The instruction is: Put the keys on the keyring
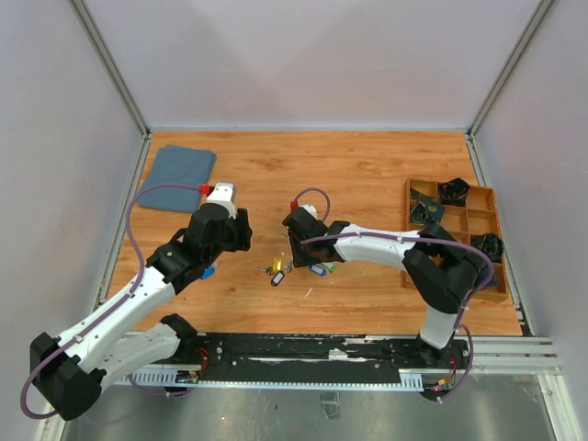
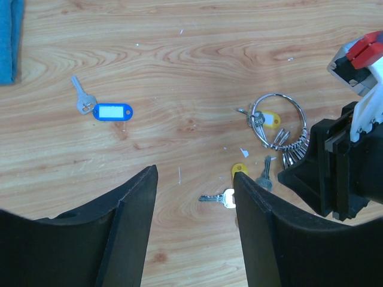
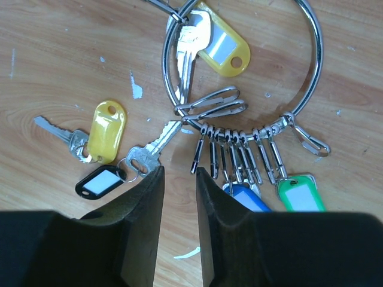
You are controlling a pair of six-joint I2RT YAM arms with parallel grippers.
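Observation:
The keyring (image 3: 319,57) is a silver wire loop on the wooden table, also in the left wrist view (image 2: 276,95). A yellow-tagged key (image 3: 224,45) and several snap clips (image 3: 239,156) hang on it, two with a blue tag (image 3: 248,197) and a green tag (image 3: 299,194). Loose beside it lie a yellow tag (image 3: 108,131), a black tag (image 3: 99,182) and a silver key (image 3: 149,152). My right gripper (image 3: 179,170) hovers low over the clips, narrowly open and empty. My left gripper (image 2: 194,179) is open and empty above a loose silver key (image 2: 218,198). A blue-tagged key (image 2: 112,112) lies apart to the left.
A folded blue cloth (image 1: 181,165) lies at the back left. A wooden compartment tray (image 1: 407,197) with black parts stands at the right. Small white scraps dot the table. The right gripper body (image 2: 335,167) fills the right of the left wrist view.

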